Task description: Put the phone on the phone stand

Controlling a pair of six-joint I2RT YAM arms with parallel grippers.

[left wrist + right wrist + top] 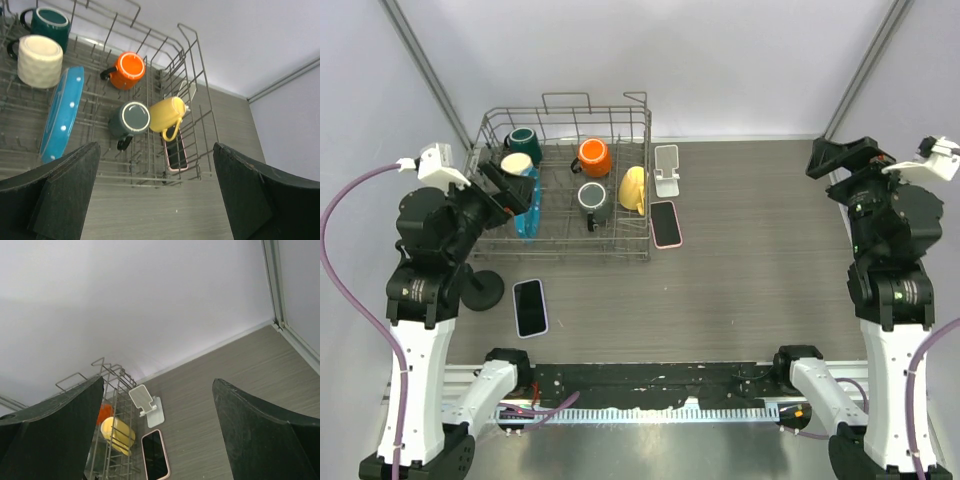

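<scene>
Both spread and empty: left tool (510, 190) over the dish rack (565, 105), right tool (835, 160) well right of it. By the rack's right side the phone (665, 223) lies flat just beside the phone stand (666, 170), so probably a short lift.

My overhead camera looks down on the whole worktop (770, 250) from high behind the rig. Both wrist cameras ride well above it, tilted toward the dish rack (560, 215), and all three views share the white stand (142, 397) beside it.
</scene>
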